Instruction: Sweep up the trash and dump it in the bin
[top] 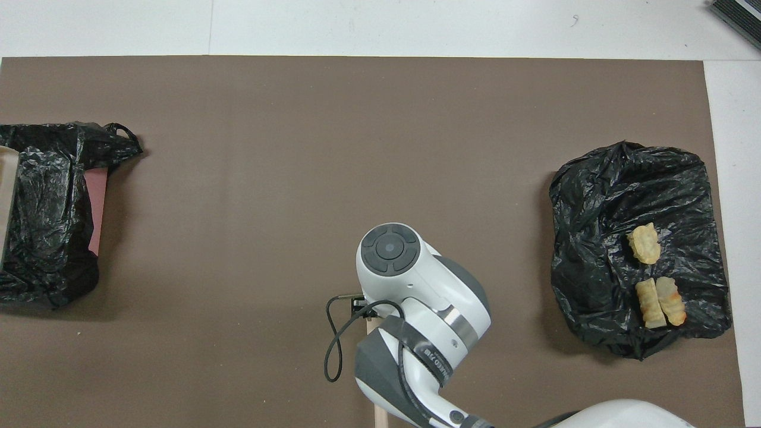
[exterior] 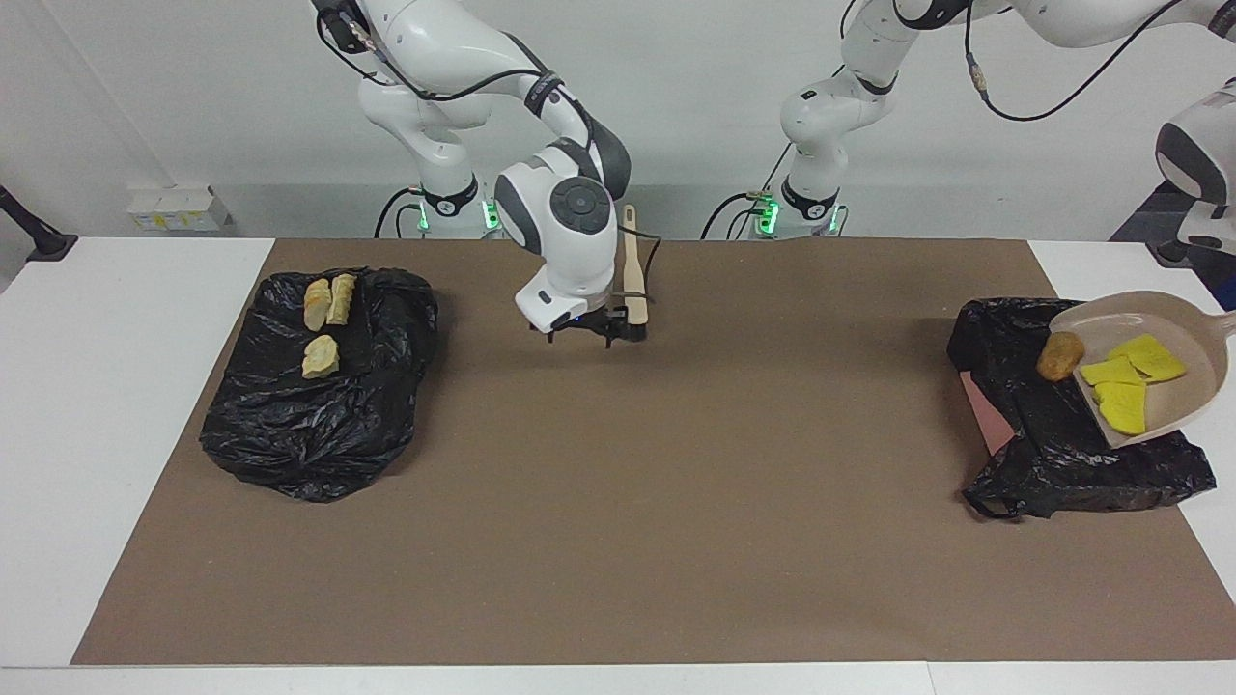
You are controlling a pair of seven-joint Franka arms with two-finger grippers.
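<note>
Currently tipping dustpan point(exterior: 1164, 372) over bin point(exterior: 1072, 434) at left arm's table edge; left gripper out of view; right gripper point(exterior: 591, 330) beside brush point(exterior: 632, 275); trash point(exterior: 1125, 381) sliding; likely overshooting bin if tilted fast.

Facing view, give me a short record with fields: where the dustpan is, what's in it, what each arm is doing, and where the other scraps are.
dustpan: beige dustpan tilted over the black bag at the left arm's end
contents: brown chunk at the lip, yellow sponge wedges in the pan
left gripper: out of frame
right gripper: right gripper over the mat, brush beside it
other scraps: three bread chunks on the second black bag
</note>
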